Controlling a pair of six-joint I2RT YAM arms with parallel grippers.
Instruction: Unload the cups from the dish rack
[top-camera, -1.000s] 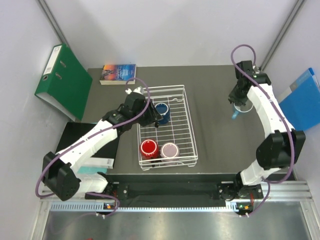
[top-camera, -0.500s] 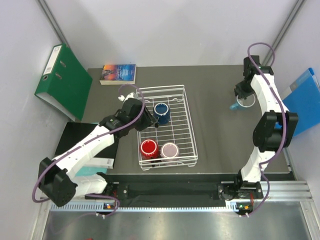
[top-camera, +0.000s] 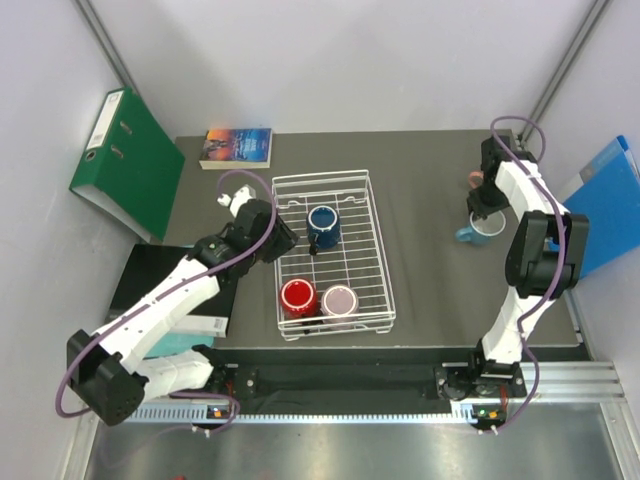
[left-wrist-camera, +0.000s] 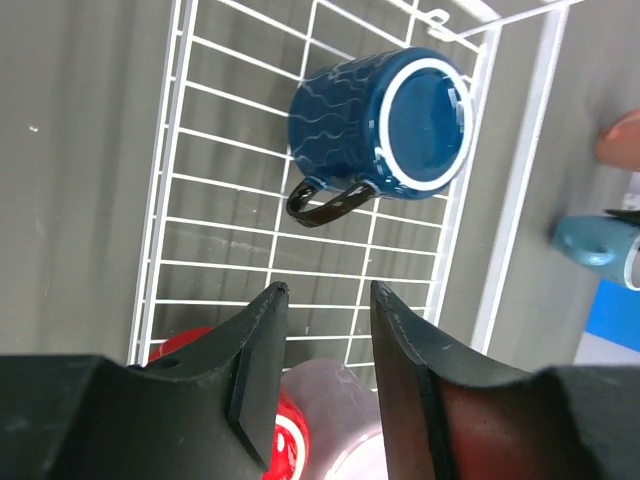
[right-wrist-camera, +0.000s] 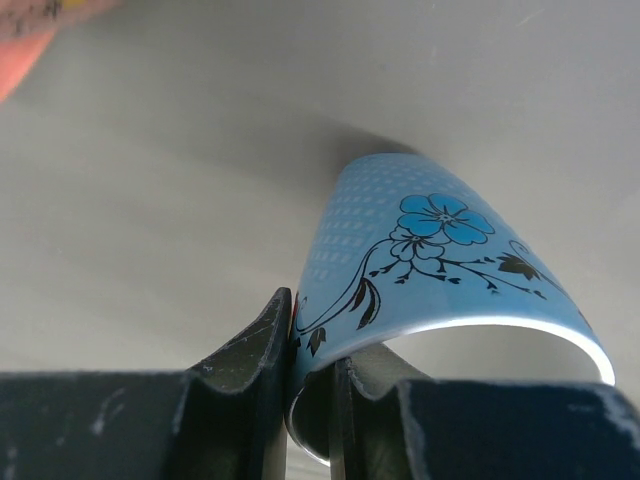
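Right fingers (right-wrist-camera: 250, 350) pinch teal mug (right-wrist-camera: 420, 240) by its rim on tabletop (right-wrist-camera: 150, 200), probably setting it down. Left fingers (left-wrist-camera: 255, 350) spread, aimed at dark blue mug (left-wrist-camera: 360, 115) in rack (top-camera: 355, 255).

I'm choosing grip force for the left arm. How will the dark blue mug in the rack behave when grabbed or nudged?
The dark blue mug looks like glossy glazed ceramic, so probably rigid, somewhat slippery and chippable. It sits on the thin wires of the dish rack, so a nudge may make it rock or catch. Its loop handle should limit rolling.
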